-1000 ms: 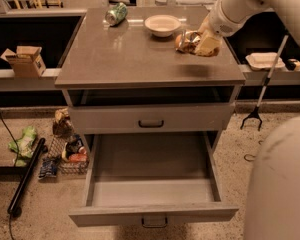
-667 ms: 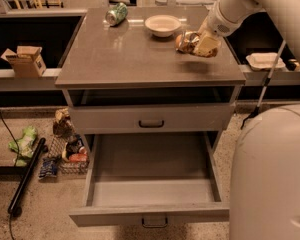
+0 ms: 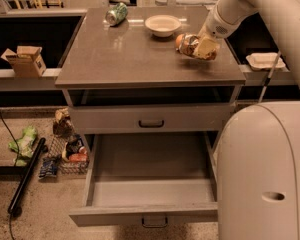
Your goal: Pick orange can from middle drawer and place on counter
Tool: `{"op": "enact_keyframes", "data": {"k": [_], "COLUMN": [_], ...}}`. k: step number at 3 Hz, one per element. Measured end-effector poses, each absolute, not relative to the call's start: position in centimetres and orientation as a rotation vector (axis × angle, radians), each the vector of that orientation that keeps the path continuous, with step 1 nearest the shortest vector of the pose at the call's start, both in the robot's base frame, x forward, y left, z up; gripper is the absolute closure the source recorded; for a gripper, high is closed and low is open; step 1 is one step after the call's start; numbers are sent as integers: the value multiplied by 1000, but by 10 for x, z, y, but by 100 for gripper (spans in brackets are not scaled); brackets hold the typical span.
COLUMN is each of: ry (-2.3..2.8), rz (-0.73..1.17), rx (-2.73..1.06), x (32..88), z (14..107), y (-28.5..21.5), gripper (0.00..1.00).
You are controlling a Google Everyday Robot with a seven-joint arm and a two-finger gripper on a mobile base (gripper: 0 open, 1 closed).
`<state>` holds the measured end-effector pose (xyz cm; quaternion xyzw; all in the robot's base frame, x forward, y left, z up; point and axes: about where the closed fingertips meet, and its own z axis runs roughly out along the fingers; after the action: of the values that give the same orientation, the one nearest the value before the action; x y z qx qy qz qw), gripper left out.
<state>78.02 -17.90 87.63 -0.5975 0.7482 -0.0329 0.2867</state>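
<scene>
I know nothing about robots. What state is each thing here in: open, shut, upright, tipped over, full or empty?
Middle drawer: pulled fully open, empty.
Top drawer: shut.
Orange can: on its side, against the gripper.
Gripper: at the orange can, low over the counter's right side.
Counter: holds the cans and bowl.
Green can: lying on its side, back left.
Bowl: upright, looks empty.

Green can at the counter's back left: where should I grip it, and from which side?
Grip the green can across its mid-body from above: it lies on its side on the counter. The gripper is at the orange can on the right.
</scene>
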Motion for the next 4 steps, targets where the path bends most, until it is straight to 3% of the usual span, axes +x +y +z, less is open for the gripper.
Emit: {"op": "enact_keyframes", "data": {"k": [1, 2, 4], "ry": [2014, 2029, 2037], "rz": [-57, -35, 7], "rx": [-1602, -1604, -1630], "x": [781, 781, 779], "z": [868, 864, 856], "y": [-178, -178, -177], "gripper": [100, 82, 36]}}
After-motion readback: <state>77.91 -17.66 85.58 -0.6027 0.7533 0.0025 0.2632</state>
